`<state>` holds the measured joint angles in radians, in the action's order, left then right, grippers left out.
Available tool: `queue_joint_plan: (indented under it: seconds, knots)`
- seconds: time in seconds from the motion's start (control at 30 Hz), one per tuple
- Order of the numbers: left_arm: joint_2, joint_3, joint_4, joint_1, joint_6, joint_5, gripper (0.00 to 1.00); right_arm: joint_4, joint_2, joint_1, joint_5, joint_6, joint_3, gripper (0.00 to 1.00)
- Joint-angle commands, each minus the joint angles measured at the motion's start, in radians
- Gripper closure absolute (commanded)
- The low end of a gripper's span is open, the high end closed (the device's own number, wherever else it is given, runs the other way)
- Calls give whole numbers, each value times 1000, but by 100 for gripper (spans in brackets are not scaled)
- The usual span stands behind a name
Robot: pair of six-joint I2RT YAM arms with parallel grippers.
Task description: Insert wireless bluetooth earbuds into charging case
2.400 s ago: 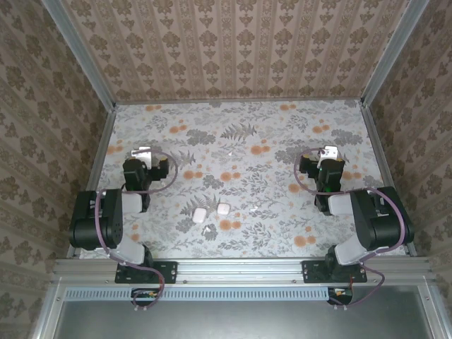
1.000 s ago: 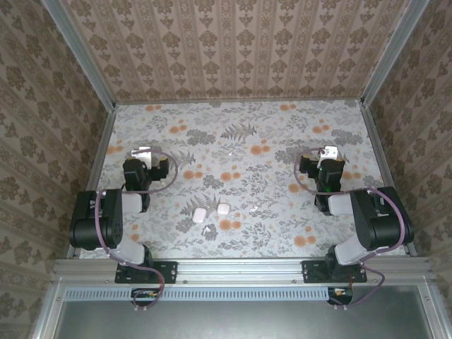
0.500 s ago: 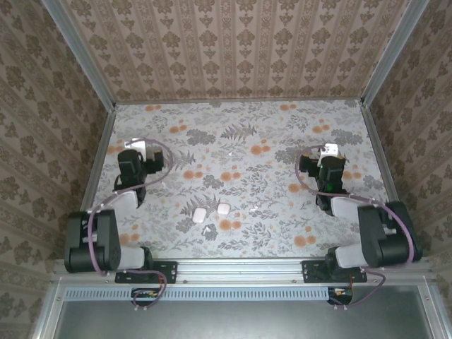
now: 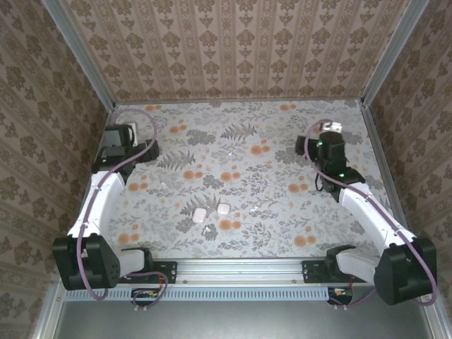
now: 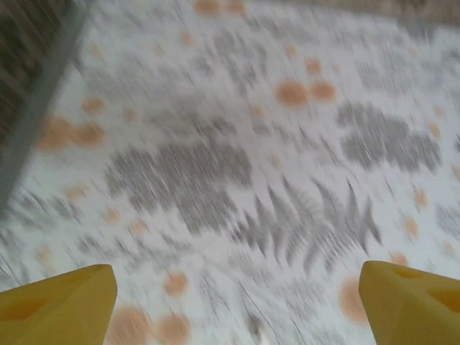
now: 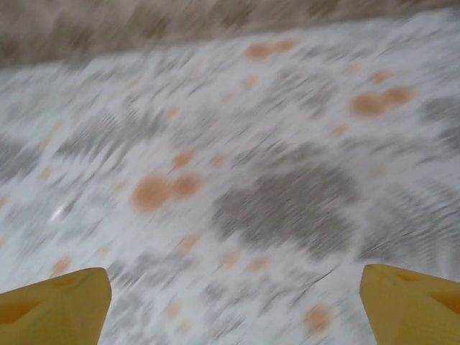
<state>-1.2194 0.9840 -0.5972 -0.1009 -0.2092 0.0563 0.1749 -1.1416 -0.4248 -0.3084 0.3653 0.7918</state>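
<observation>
Two small white pieces lie side by side on the flowered table (image 4: 282, 212), near the front middle. The rounder left one looks like the charging case (image 4: 200, 215); the squarer piece (image 4: 224, 210) lies just to its right. A tiny white bit (image 4: 210, 230) lies in front of them, too small to tell if it is an earbud. My left gripper (image 4: 115, 140) hangs over the back left of the table and my right gripper (image 4: 330, 133) over the back right, both far from the pieces. Yellow fingertips (image 5: 65, 302) (image 6: 61, 302) stand wide apart; both grippers (image 5: 236, 287) (image 6: 236, 287) are open with nothing held.
Patterned walls with metal corner posts (image 4: 78, 56) close in the table on three sides. The left gripper is close to the left wall. Both wrist views are blurred by motion and show the flowered table surface below.
Both arms have unfolded and stretched away from their bases. The left gripper has risen, and so has the right gripper. The white pieces have not moved.
</observation>
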Motion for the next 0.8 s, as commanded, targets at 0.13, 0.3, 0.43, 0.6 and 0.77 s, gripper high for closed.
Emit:
queue_joint_plan:
  seconds: [0.13, 0.3, 0.43, 0.6, 0.77]
  knots:
    - [159, -134, -219, -60, -145, -9, 10, 308, -197, -460, -141, 390, 138, 16]
    - [258, -188, -193, -61, -169, -22, 13, 462, -465, -680, -126, 540, 355, 14]
    - [323, -200, -207, -60, -174, -42, 14, 392, -609, -739, 8, 611, 453, 20]
    - [433, -228, -217, -55, -166, -50, 14, 398, -711, -738, 91, 608, 570, 32]
    - [485, -230, -230, -52, -174, -36, 14, 431, -801, -740, 148, 616, 671, 31]
